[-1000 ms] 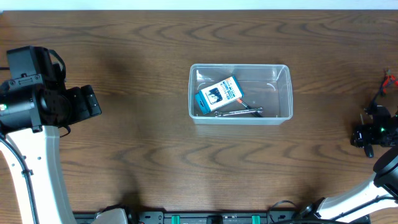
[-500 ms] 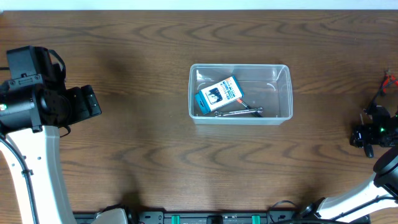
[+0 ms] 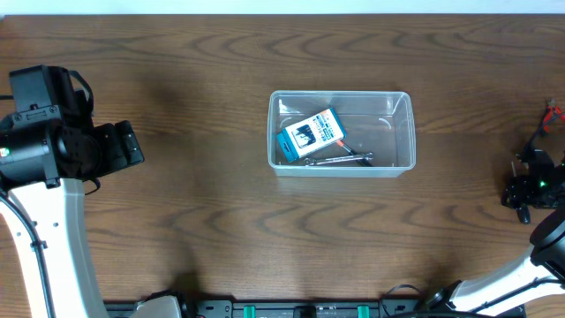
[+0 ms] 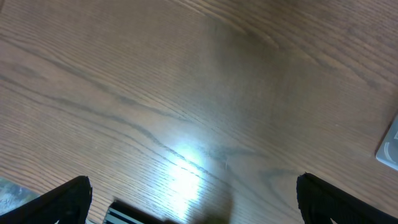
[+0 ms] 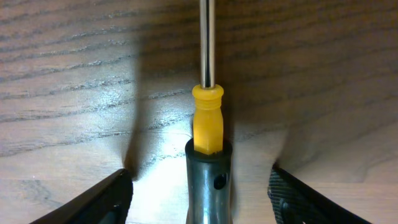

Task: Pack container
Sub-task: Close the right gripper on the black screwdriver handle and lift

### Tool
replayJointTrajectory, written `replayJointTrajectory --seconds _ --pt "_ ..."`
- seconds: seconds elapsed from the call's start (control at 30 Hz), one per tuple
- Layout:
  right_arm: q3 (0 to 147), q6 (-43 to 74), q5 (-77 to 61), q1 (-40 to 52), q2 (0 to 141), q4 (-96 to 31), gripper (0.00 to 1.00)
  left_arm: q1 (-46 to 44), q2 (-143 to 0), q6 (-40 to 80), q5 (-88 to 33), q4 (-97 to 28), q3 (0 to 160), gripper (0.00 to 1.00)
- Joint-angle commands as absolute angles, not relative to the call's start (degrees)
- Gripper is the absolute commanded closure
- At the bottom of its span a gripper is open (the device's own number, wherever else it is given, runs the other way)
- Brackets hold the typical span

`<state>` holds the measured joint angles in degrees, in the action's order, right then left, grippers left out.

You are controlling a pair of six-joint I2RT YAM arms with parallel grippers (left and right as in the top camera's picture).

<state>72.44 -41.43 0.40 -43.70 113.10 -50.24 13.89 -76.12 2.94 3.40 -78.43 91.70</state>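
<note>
A clear plastic container (image 3: 402, 132) stands mid-table, holding a blue-and-white carded package (image 3: 311, 132) and a metal wrench (image 3: 340, 160). In the right wrist view a screwdriver (image 5: 207, 121) lies on the wood, with a steel shaft, a yellow collar and a grey handle. My right gripper (image 5: 202, 196) is open, its fingers (image 5: 106, 199) spread on either side of the handle without touching it. It sits at the table's far right edge (image 3: 521, 193). My left gripper (image 4: 196, 202) is open over bare wood at the far left (image 3: 132, 146).
A corner of the container (image 4: 390, 146) shows at the right edge of the left wrist view. Red-tipped wires (image 3: 553, 115) lie by the right table edge. Black equipment (image 3: 300, 309) runs along the front edge.
My right gripper has started to close. The left arm and the container's contents have not moved.
</note>
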Motion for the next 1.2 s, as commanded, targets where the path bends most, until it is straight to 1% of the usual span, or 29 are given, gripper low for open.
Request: replayJointTrajectory --seconds 0.0,0.17,0.27,0.4,0.57,0.7,0.8,0.97,1.17 --pt "72.1 -41.4 -0.2 -44.2 113.6 -50.0 0.32 14.2 -76.0 2.6 3.5 -78.6 92.3 0.02" --pt "72.1 -40.8 -0.2 -44.2 113.6 -49.4 0.44 14.2 -76.0 2.6 3.5 -78.6 92.3 0.02" --pt "72.1 -40.7 -0.2 -44.2 113.6 -49.1 0.48 14.2 -76.0 2.6 3.5 -78.6 92.3 0.02" --pt "72.1 -40.7 -0.3 -44.2 113.6 -48.8 0.58 14.2 -76.0 2.6 3.5 -78.6 92.3 0.02" --pt "72.1 -40.7 -0.3 -44.2 113.6 -48.4 0.61 14.2 -76.0 2.6 3.5 -78.6 92.3 0.02" --pt "72.1 -40.7 -0.3 -44.2 113.6 -48.1 0.68 14.2 -76.0 2.6 3.5 -78.6 92.3 0.02" --pt "72.2 -40.7 -0.3 -44.2 113.6 -48.0 0.67 14.2 -76.0 2.6 3.5 -78.6 92.3 0.02" --pt "72.3 -40.7 -0.3 -44.0 113.6 -48.0 0.76 14.2 -76.0 2.6 3.5 -78.6 92.3 0.02" --pt "72.8 -40.7 -0.3 -42.4 113.6 -47.9 0.76 14.2 -76.0 2.6 3.5 -78.6 92.3 0.02"
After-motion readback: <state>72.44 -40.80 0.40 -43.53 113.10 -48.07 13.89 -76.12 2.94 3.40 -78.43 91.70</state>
